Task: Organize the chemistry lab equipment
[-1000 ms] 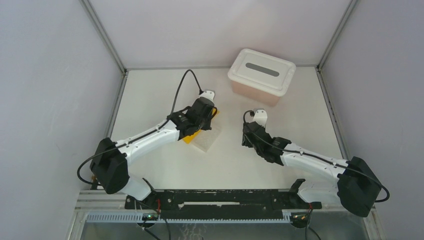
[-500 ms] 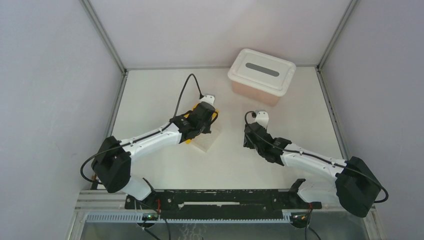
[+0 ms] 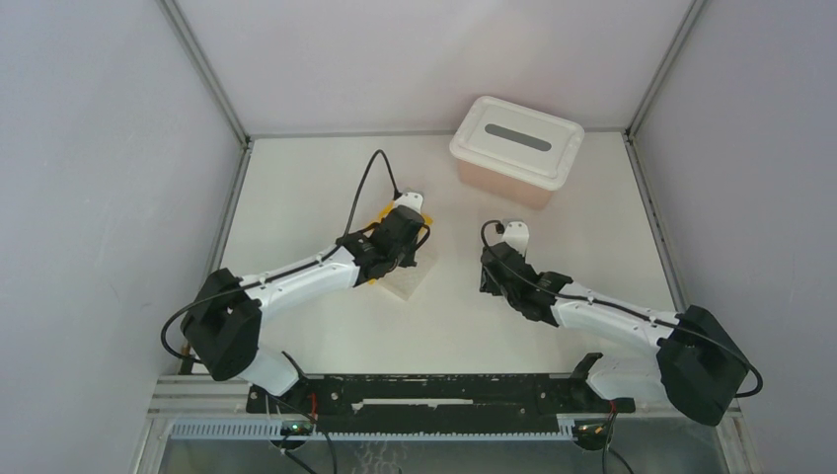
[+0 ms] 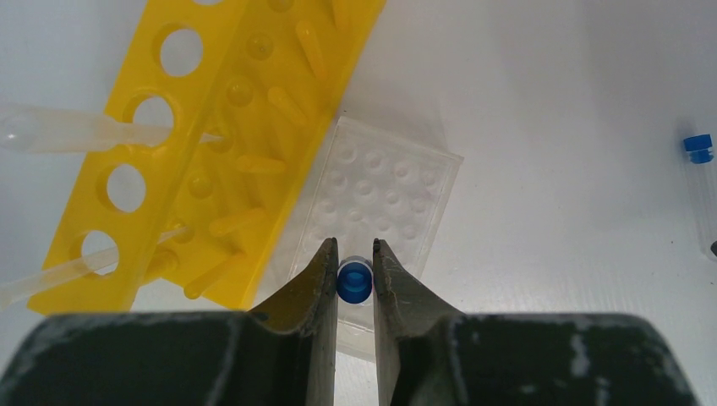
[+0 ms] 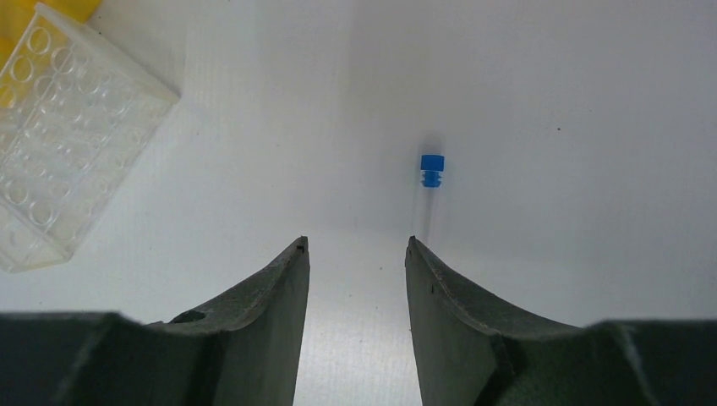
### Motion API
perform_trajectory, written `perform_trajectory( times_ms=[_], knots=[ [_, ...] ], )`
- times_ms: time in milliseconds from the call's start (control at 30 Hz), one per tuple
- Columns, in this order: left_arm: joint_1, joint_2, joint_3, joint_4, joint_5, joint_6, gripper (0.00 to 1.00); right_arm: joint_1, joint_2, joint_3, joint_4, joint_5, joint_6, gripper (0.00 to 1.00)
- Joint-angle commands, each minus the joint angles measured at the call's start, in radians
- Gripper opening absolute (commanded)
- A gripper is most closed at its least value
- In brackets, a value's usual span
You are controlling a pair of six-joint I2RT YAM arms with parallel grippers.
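Your left gripper (image 4: 355, 247) is clamped on a blue-capped tube (image 4: 355, 282), held cap-up over the near edge of the grid rack (image 4: 385, 190). Judging by that, you are in the middle of seating the first tube: every well of the grid rack that shows looks empty, though clear plastic makes that hard to swear to. The yellow rack (image 4: 211, 127) lies against the grid rack's left edge, and I cannot tell whether they touch or overlap. Two droppers (image 4: 72, 133) are already threaded through the yellow rack's holes, so that part looks done.

A second tube (image 5: 432, 170) is left to do, lying flat on the table (image 5: 550, 110) well to the right of the grid rack. Your right gripper (image 5: 357, 244) hovers just short of it with its jaws spread and nothing between them, and the tube lines up closer to the right-hand finger than to the middle of the gap.

For room, the left side of the grid rack is crowded by the yellow rack, so lower the held tube straight down rather than sliding in from that side. Right of the grid rack the table is bare apart from the second tube, which gives the right arm free travel (the two wrists sit fairly near each other there, so take turns). The tub (image 3: 516, 148) stands well beyond the grid rack's far right, out of both paths.
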Motion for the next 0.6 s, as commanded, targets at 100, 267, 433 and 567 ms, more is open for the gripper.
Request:
perform_trajectory(
  times_ms=[100,267,433,567],
  knots=[
    [-0.005,0.003,-0.021,0.047,-0.028,-0.009,0.04,-0.009,0.011,-0.006,0.031,-0.001,0.017,0.53],
    [-0.005,0.007,-0.030,0.058,-0.030,-0.009,0.04,-0.011,0.011,-0.009,0.033,-0.002,0.017,0.53],
    [-0.005,0.011,-0.035,0.059,-0.030,-0.011,0.04,-0.012,0.011,-0.012,0.035,-0.005,0.017,0.53],
    [-0.006,0.011,-0.040,0.064,-0.032,-0.010,0.04,-0.014,0.012,-0.018,0.042,-0.011,0.017,0.53]
  ],
)
